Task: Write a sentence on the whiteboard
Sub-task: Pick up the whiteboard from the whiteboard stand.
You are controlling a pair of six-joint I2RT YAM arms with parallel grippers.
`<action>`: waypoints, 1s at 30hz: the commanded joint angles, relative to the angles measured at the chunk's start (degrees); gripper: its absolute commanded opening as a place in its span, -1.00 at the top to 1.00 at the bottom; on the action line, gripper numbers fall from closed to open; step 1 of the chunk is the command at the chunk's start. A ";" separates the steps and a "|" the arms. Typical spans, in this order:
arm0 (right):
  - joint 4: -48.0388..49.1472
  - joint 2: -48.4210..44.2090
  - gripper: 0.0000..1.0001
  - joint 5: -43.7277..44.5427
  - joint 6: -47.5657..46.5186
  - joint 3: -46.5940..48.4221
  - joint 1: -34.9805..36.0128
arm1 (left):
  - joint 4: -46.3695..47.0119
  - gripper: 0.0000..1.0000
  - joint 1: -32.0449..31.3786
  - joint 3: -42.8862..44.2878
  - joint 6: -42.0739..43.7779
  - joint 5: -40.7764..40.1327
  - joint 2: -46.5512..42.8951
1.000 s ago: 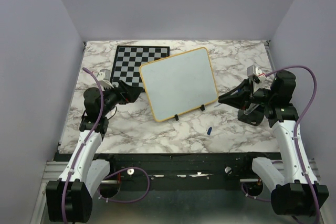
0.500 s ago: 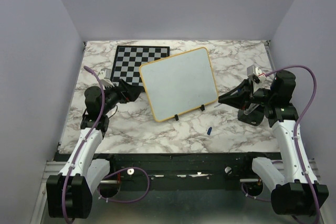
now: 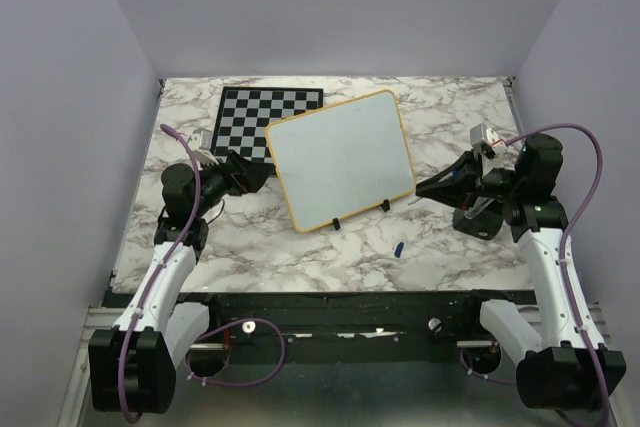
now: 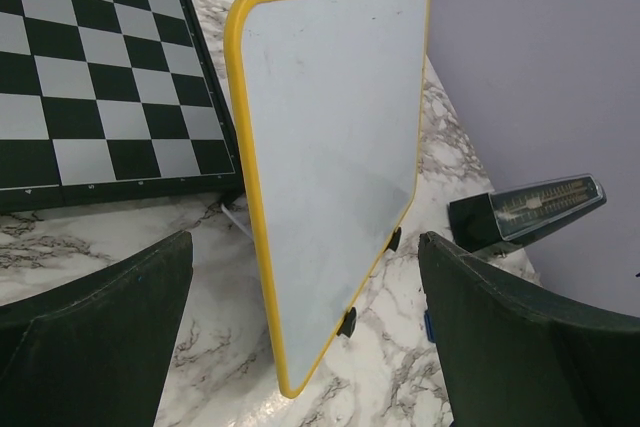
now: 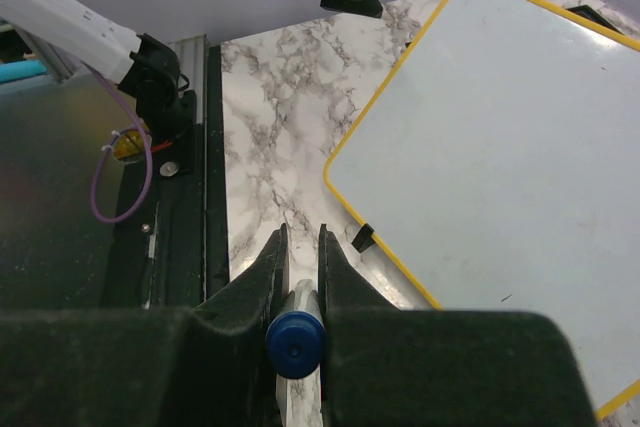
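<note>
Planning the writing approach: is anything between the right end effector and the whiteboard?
Nothing visible. The right end effector, shut on a blue-ended marker, faces the whiteboard edge directly. A small blue piece lies on the table nearer the bases, off that line.

One whiteboard (image 3: 342, 160), one chessboard (image 3: 250, 119), one marker (image 5: 296, 337), one blue piece (image 3: 398, 248), two grippers: left gripper (image 3: 255, 175), right gripper (image 3: 425, 188).
</note>
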 commanded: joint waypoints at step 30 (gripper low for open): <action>-1.24 -0.46 0.99 -3.75 -1.41 -0.40 -0.21 | 21.78 -0.61 0.26 7.43 -3.29 10.40 25.42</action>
